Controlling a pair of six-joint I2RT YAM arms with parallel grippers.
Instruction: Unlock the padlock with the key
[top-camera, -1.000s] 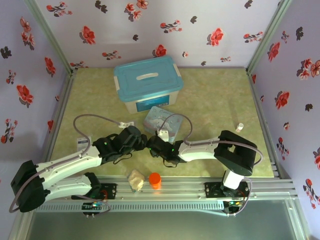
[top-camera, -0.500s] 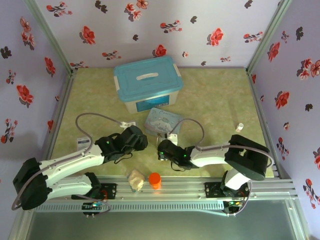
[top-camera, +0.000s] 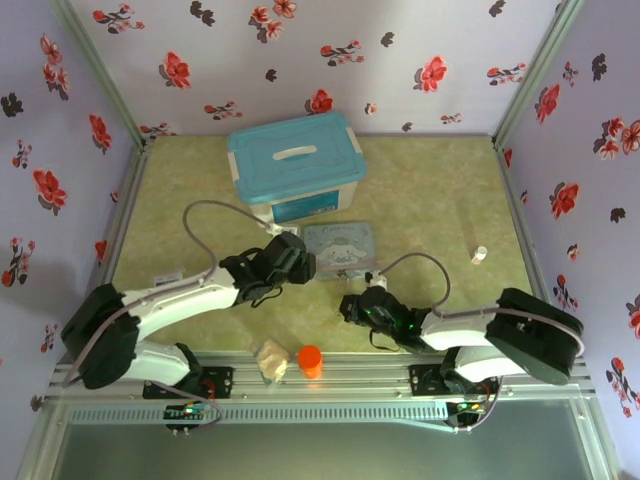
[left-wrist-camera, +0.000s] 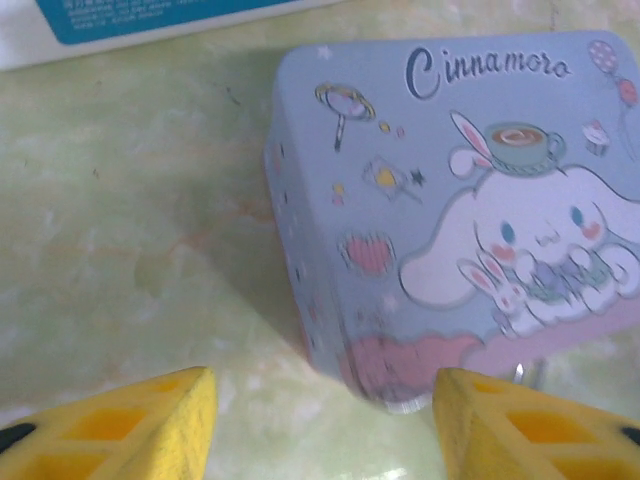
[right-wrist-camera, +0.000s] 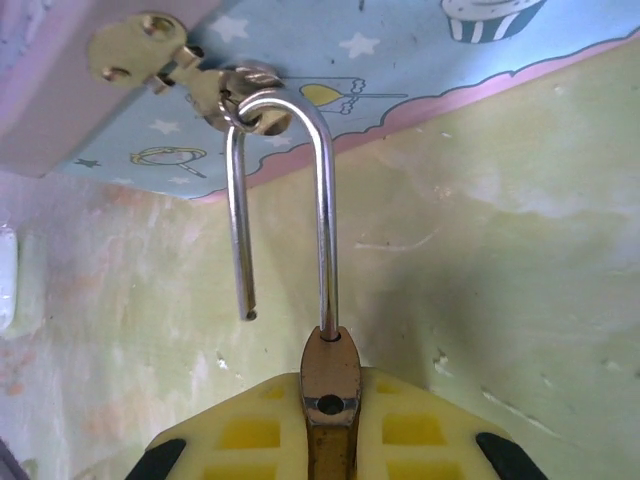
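Note:
My right gripper (right-wrist-camera: 330, 405) is shut on the padlock (right-wrist-camera: 331, 385), a small brass block pinched between its yellow fingers (right-wrist-camera: 250, 435). The silvery shackle (right-wrist-camera: 323, 200) stands open: one leg stays in the body, the other hangs free. Its loop still passes through the brass hasp (right-wrist-camera: 140, 50) of the pale-blue cartoon tin (top-camera: 338, 248). In the top view the right gripper (top-camera: 356, 304) sits just in front of the tin. My left gripper (top-camera: 298, 262) is open at the tin's left near corner, its yellow fingers (left-wrist-camera: 150, 425) holding nothing. The key is out of view.
A white box with a teal lid (top-camera: 295, 165) stands behind the tin. An orange cylinder (top-camera: 310, 360) and a beige crumpled lump (top-camera: 271, 360) lie at the near edge. A small white tube (top-camera: 479, 255) rests far right. Floral walls enclose the table.
The tin has swung round to lie square and a little further right. My right gripper has moved to the right; the left gripper has moved forward and right to the tin.

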